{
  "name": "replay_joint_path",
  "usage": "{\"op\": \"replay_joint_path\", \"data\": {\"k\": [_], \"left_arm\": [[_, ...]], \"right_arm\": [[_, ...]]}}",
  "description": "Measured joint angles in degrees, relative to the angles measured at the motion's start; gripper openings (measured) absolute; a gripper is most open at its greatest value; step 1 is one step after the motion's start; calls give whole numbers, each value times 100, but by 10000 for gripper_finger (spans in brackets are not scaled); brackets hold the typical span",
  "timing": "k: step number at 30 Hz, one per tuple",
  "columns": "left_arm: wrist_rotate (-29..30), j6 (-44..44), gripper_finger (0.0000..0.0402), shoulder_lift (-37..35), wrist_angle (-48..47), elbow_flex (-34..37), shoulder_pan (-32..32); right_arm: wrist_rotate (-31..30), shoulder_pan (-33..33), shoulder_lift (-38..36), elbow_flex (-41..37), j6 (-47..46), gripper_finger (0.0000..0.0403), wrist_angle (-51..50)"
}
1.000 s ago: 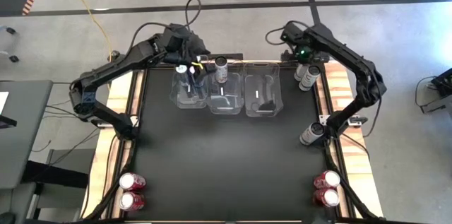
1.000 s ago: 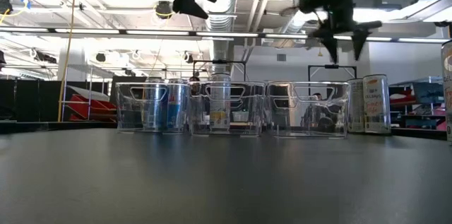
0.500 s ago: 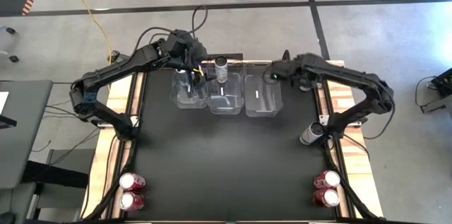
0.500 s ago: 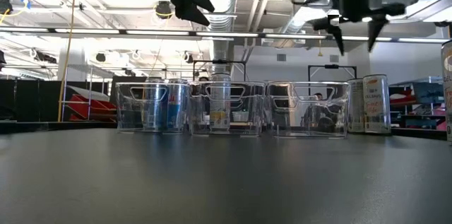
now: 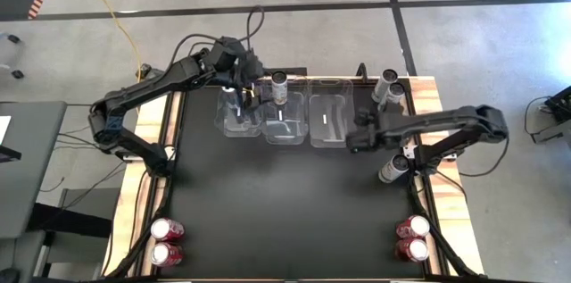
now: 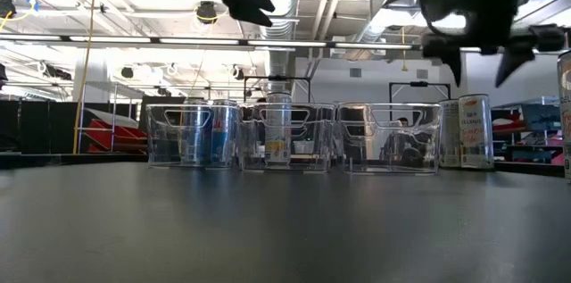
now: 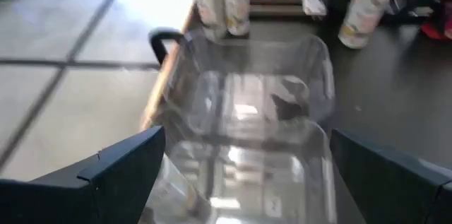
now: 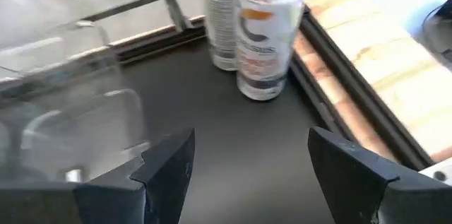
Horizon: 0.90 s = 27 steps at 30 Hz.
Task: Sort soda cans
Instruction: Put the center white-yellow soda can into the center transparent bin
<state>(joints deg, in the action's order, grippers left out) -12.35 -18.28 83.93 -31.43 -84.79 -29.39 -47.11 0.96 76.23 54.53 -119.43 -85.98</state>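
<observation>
Now my right gripper (image 5: 357,137) has swung toward 6 o'clock, open and empty. Left gripper (image 5: 243,82) hangs open. 4 red cans (image 5: 166,228) wait unsorted.

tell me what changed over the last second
The right gripper swung from the table's far right corner, across the right bin, to its near right side, open and empty. The left gripper shifted slightly over the left bin, open. All cans, such as the pair at the far right corner, stayed put.
</observation>
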Motion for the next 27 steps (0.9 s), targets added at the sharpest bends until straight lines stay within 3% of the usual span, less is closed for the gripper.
{"op": "replay_joint_path", "data": {"k": [5, 11, 14, 18, 21, 27], "left_arm": [[385, 313, 396, 63, 640, 2, -50], [1000, 658, 396, 58, 810, 2, -121], [1245, 764, 396, 105, 867, 1, -184], [1273, 758, 396, 303, 880, 4, -220], [1265, 872, 396, 447, 802, 4, -219], [1269, 713, 396, 599, 606, -2, -221]], "right_arm": [[13, -376, 93, -612, -689, 291, 30], [-729, -522, 107, -1033, -391, 291, 39], [-788, -442, 113, -1298, -233, 291, 136], [-816, -364, 114, -1695, -443, 291, 546], [-1181, -367, 113, -1929, -371, 291, 882], [-1573, 11, 111, -1950, -355, 297, 739]]}}
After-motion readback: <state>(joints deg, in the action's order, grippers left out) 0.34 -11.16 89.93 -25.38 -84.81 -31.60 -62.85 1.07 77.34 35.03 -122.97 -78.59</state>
